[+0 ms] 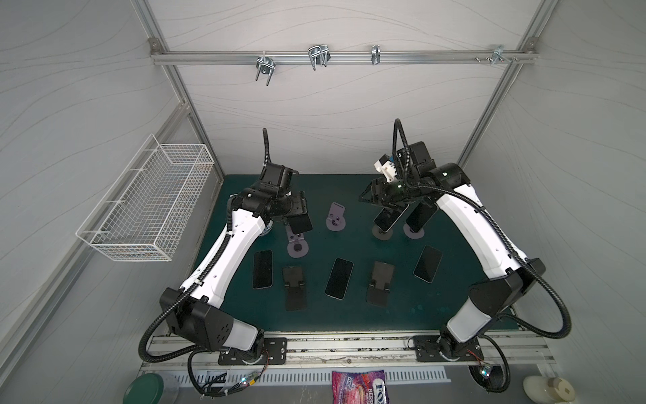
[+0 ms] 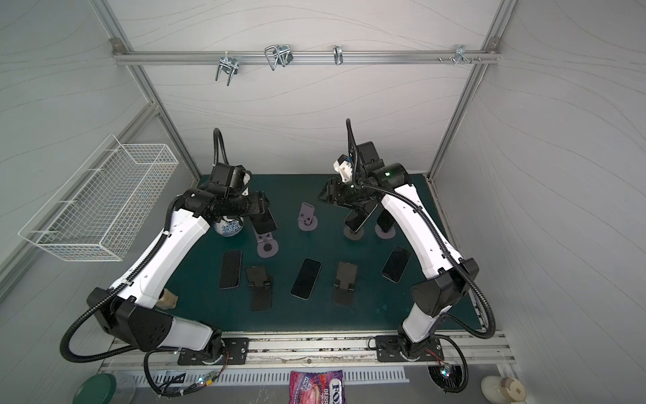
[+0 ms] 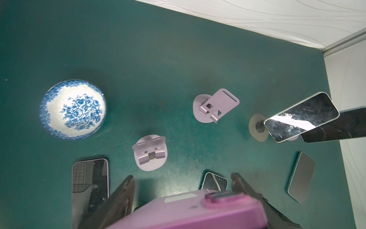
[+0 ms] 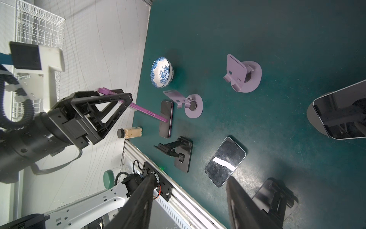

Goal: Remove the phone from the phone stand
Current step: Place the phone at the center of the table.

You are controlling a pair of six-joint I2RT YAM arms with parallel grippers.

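1. Left gripper point(image 3: 182, 178) is pinching the purple phone point(image 3: 198, 210), one finger on each side.
2. That phone's up in the air, clear of the lilac stand point(image 3: 150, 154) just below it (edge-on from the right wrist cam).
3. Right gripper point(image 4: 191, 178) has its jaws spread apart, hanging above another phone point(image 1: 389, 218) that leans on a grey stand point(image 1: 381, 233).

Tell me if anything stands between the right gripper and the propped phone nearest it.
Nothing visible does. The right gripper is open and empty above the phone leaning on its stand; the second propped phone stands beside it, not between.
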